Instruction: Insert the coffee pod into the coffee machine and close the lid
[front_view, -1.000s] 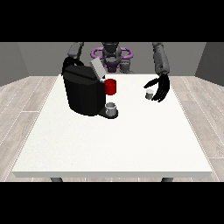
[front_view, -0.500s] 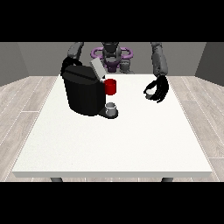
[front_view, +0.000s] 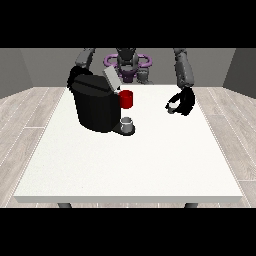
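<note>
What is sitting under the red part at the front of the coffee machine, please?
A small grey cup stands on the machine's dark base, below the red part of the coffee machine. Whether anything is inside the cup cannot be seen.

Matt black plastic against smooth white and pale wood grain.
Coffee machine (front_view: 95, 106): dull black plastic body, lighter grey lid (front_view: 111, 78) with a satin look, glossy red part (front_view: 126, 99) at the front, small grey metallic-looking cup (front_view: 128, 122) below. Table (front_view: 130, 160): smooth, matt white top. Floor (front_view: 25, 125): pale planks with wood grain. Hand at the view's right (front_view: 182, 102): black, faintly shiny.
</note>
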